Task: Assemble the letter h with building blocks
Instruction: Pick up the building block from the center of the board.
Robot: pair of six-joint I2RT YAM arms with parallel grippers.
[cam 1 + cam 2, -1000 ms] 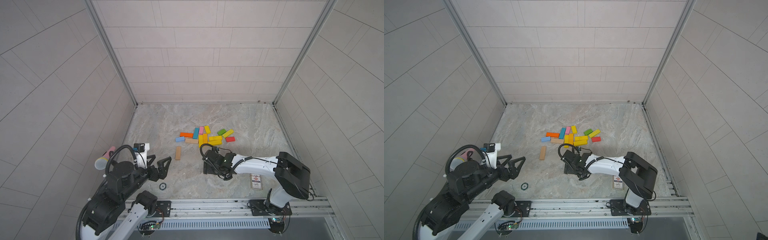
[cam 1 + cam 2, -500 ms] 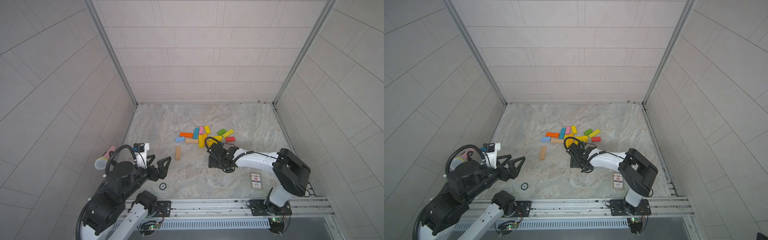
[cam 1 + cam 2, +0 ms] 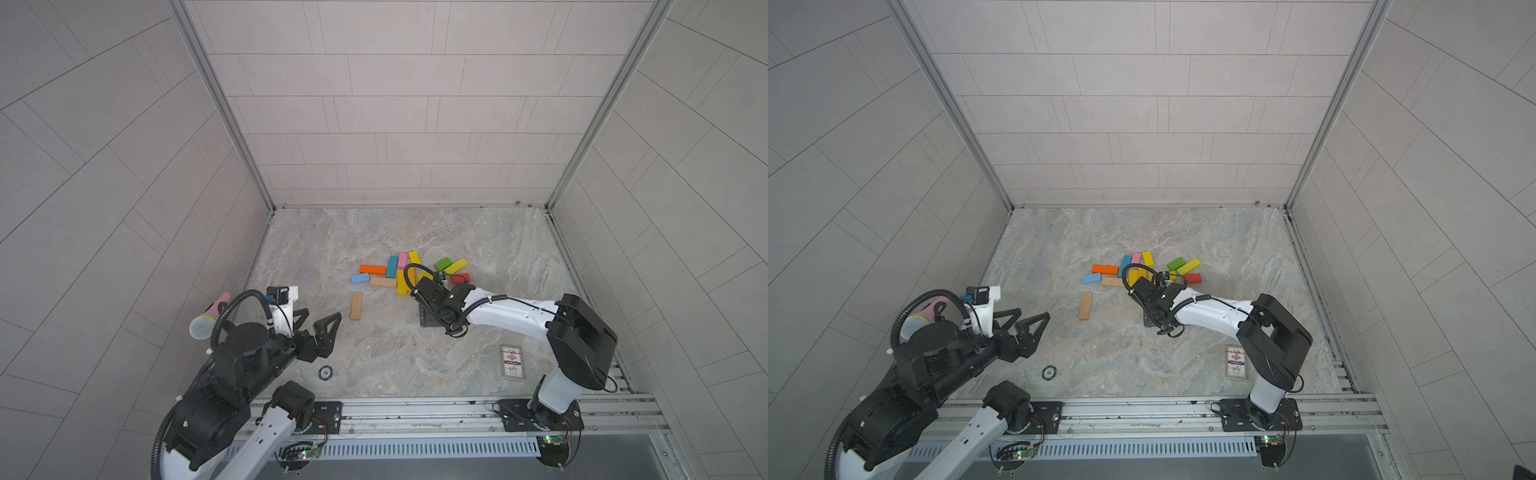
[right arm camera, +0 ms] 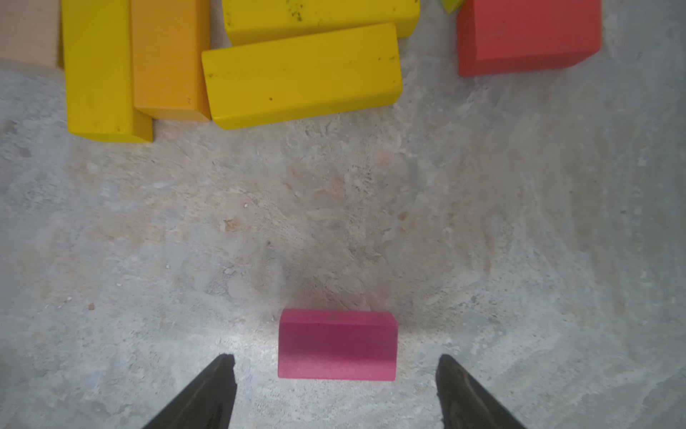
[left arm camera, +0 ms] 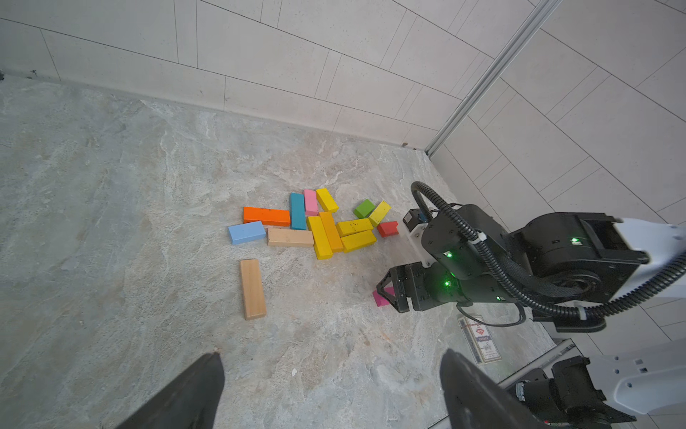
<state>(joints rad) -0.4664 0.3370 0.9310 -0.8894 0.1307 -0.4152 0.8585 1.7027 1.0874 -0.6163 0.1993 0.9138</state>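
Glossy, speckled paint on yellow block [image 4: 302, 74], matt magenta block [image 4: 337, 345] near it, bare wood block [image 5: 252, 289], rough stone-like tabletop [image 4: 334, 208]

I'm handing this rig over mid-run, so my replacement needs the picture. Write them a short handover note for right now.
Left gripper: open, empty, hovering over the table at its near left, away from the blocks.
Right gripper: open, low over the magenta block, jaws either side without touching it.
Blocks: the magenta block lies alone; a plain wood block lies alone too; the rest sit in a loose cluster.
Done: no h visible yet.
Left: pick the blocks needed and lay out the whole letter.
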